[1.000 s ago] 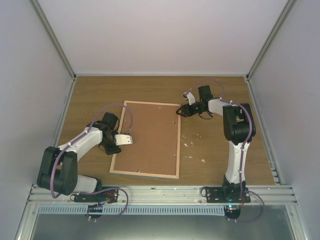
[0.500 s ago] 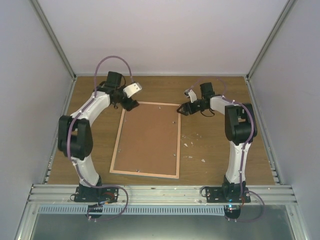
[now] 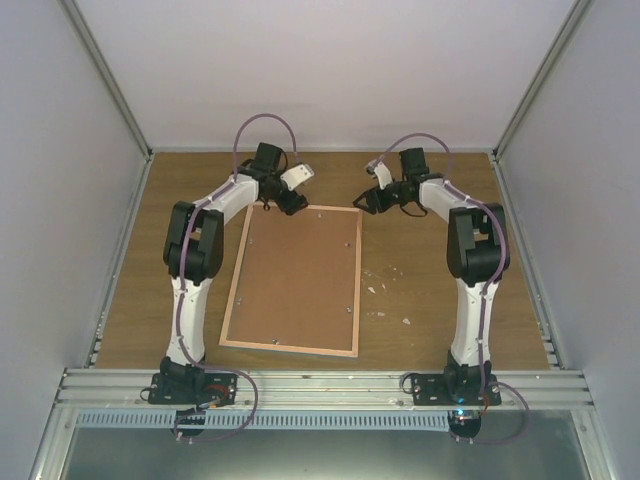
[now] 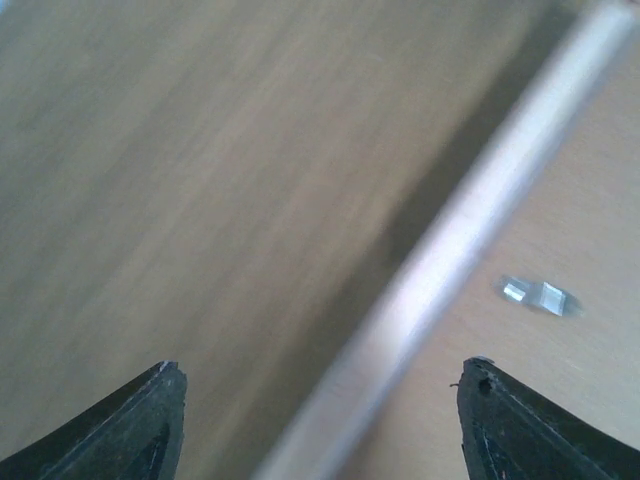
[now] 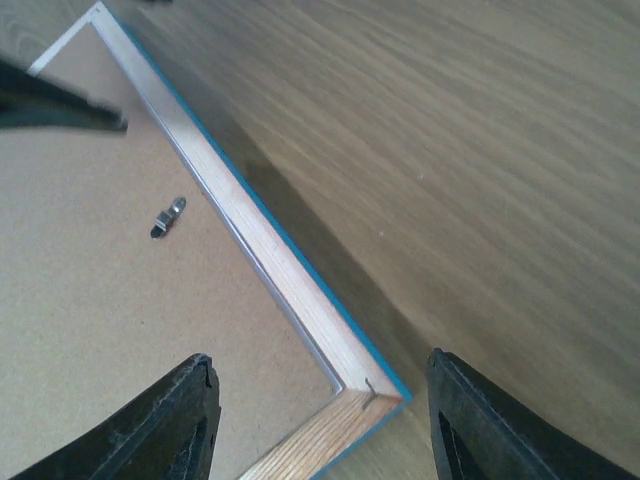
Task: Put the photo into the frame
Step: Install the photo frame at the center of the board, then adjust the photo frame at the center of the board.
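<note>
Here, the frame lies face down on the wooden surface, in the centre of the top view, with its long sides running toward the far wall.

- Look: the brown backing board faces up inside a light wood rim. In the right wrist view a thin teal line shows along the outer edge. A small metal clip sits on the board near the rim.
- Photo: we see it in no view, so we cannot tell whether it is already under the board.
- Left tool: it hangs over the frame's far rim, near its middle, jaws wide and holding nothing. The rim passes below the gap.
- Right tool: it hangs over the upper right corner, jaws likewise apart and empty, with the mitred corner below them.
- Pale scraps lie on the surface to the right of the frame.

Handling, as we judge it: the frame is stiff, thin and fairly light, but broad and likely to swing if held at one point. It lies flat, so there is little room for a finger beneath it. We would pinch the wood rim close to a corner, one tool per corner, keeping off the clips. Any glazing underneath would be fragile.
</note>
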Available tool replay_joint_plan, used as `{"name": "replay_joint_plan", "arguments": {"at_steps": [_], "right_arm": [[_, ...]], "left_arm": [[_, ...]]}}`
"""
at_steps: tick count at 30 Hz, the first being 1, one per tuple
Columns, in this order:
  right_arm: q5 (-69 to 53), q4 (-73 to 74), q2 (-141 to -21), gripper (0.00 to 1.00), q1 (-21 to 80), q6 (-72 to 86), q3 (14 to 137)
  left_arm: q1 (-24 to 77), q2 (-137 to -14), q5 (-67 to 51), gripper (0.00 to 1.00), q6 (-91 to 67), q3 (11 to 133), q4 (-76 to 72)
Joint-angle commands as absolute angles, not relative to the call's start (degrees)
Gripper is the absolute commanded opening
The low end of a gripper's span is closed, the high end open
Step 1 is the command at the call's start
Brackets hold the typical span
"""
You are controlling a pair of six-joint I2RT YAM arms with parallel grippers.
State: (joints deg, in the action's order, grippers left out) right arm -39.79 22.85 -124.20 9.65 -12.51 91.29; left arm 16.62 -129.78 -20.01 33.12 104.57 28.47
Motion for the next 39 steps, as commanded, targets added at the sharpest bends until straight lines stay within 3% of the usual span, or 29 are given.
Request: {"name": "replay_joint_plan", "arguments": {"at_steps": [1,6,9,11,13,15,19,24,30,39], "right_arm": [[-43.1,26.6,-125.2,0.58,10.2,-17.6,94.2],[-44.6,26.4,-121.4,0.58,12.7,-20.8,89.0],[-41.8,25.4,-120.7,0.61,14.2,-21.6,87.5],[-40.1,25.7,-121.9,0.57,14.3,-20.6,90.5],[-35.7,24.3,-123.6,0.48,14.3,-17.5,94.2],[-31.9,23.0,-126.3,0.45,14.6,-15.2,98.6],[-29.5,25.2,-132.6,0.51,16.3,-15.4,107.2],[-25.7,24.4,-135.5,0.54,19.0,-17.4,108.8],[-21.2,24.4,-137.7,0.55,21.2,-20.4,109.0],[-15.5,24.1,-137.4,0.56,23.0,-25.6,104.1]], "left_arm": [[16.9,-120.5,-26.3,0.77,40.6,94.6,28.8],[16.6,-101.9,-27.3,0.84,55.9,74.7,33.2],[16.7,-94.1,-28.0,0.84,60.6,67.6,38.6],[17.0,-90.9,-31.1,0.84,62.5,65.0,43.2],[18.0,-87.7,-34.7,0.88,61.4,61.3,44.4],[20.9,-84.4,-35.6,0.98,61.5,57.2,45.5],[25.9,-76.7,-34.1,0.99,58.6,50.1,44.8],[31.5,-67.1,-30.3,0.99,52.8,41.6,42.5],[38.4,-62.7,-21.7,0.99,51.5,34.3,38.4],[42.0,-66.1,-13.3,0.99,50.8,30.2,33.6]]}}
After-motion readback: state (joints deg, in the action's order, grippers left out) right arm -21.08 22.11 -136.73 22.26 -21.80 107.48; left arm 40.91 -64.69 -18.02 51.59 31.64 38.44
